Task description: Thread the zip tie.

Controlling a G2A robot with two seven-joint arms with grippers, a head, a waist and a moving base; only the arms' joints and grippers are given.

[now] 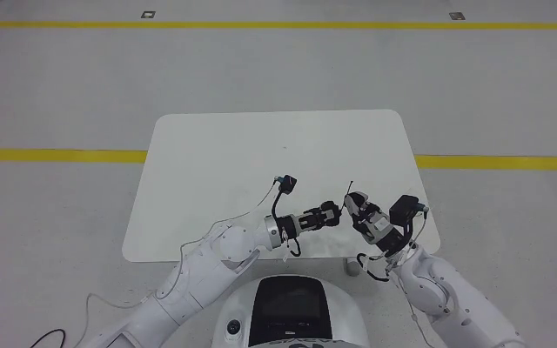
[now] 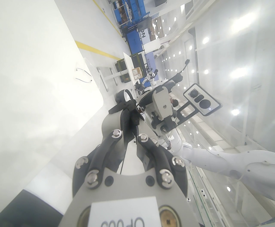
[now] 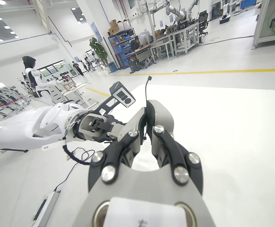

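Right gripper [image 3: 147, 111] clamped shut on upright zip tie [image 3: 146, 91], head above fingertips. Left gripper [image 2: 128, 108] closed just beside; contents indeterminate.

Plain white tabletop [image 1: 226, 165] with rounded corners sits under the right tool [image 3: 147, 116]. Pale grey floor [image 1: 78, 87] all round it. One yellow floor line [image 1: 70, 156] passes behind the tabletop, a second yellow line [image 1: 261, 24] lies much farther out, with two small square floor plates [image 1: 149, 15] just past it. Way beyond the tool there's a potted plant [image 3: 97, 48], blue shelving [image 3: 120, 42] stacked with boxes, workbenches [image 3: 171, 43], a black office chair [image 3: 203, 20], and another humanoid robot [image 3: 32, 73] parked well off to one side.
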